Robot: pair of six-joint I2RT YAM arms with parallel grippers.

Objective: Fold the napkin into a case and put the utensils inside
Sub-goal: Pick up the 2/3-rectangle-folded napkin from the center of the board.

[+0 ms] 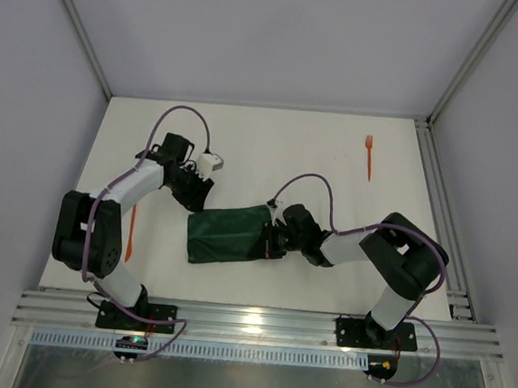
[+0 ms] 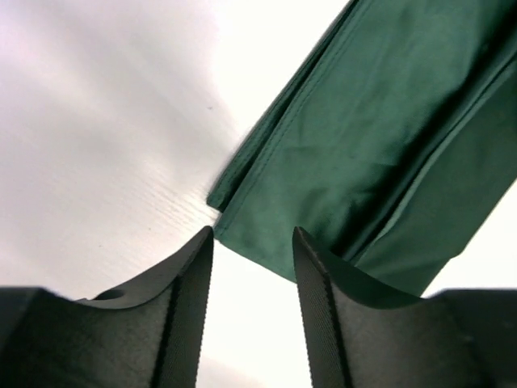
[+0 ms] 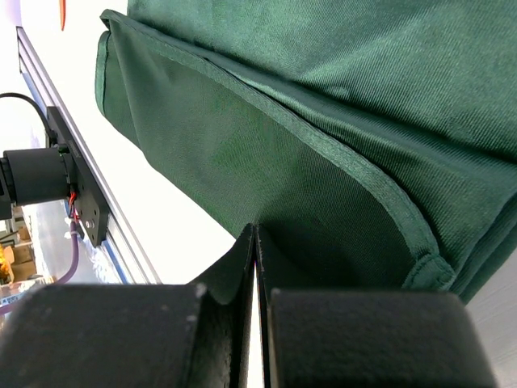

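Left pincer (image 2: 253,234) stands spread and empty at the far-left corner of the dark green folded cloth napkin (image 1: 228,233), whose long axis runs left-right; right pincer (image 1: 271,240) is pressed together at its other end. 1 thin orange plastic fork (image 1: 368,156) lies far-right, nearer that pincer.

The left tool (image 2: 252,234) fills the bottom of the view, its two dark ribbed fingers (image 2: 190,307) standing apart with a clear gap between them and nothing gripped. Just beyond the fingertips lies a corner of the folded dark green napkin (image 2: 380,145), which runs up towards the top right. Its stacked layers and stitched hems show along the edges. It rests flat on the white bench (image 2: 105,145).
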